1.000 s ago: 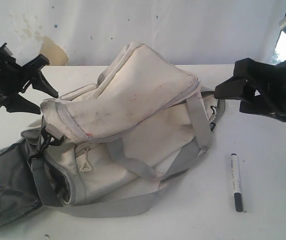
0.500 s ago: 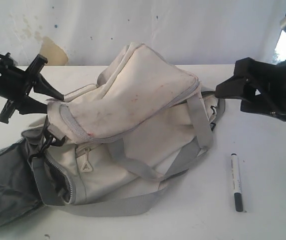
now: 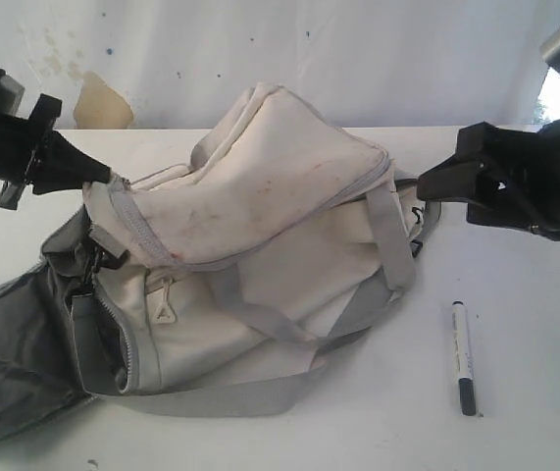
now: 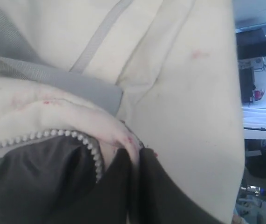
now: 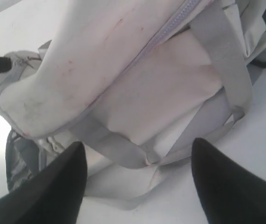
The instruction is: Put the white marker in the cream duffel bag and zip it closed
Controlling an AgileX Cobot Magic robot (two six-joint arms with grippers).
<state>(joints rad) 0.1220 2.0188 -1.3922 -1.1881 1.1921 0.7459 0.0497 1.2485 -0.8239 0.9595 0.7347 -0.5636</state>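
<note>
The left gripper (image 3: 106, 178) is pressed together on the cream bag (image 3: 289, 186), its jaws pinching a fold of cream fabric right at the zipper (image 4: 53, 134) that runs along the rim of the top flap, and it holds that end of the flap raised above the bag's mouth. The right gripper (image 3: 434, 183) hangs just beside the other end of the bag, jaws spread wide, with nothing between them. The bag lies slumped across the middle of the white table (image 3: 534, 294), reaching toward its left edge, where the open end gapes and the dark grey lining (image 3: 15, 343) spills out toward the near left corner. A grey strap (image 3: 387, 235) loops over the right end of the bag and another runs along its near side. The white marker (image 3: 464, 353) lies flat on the table, apart from the bag, toward the near right corner, its black cap pointing at the near edge
</note>
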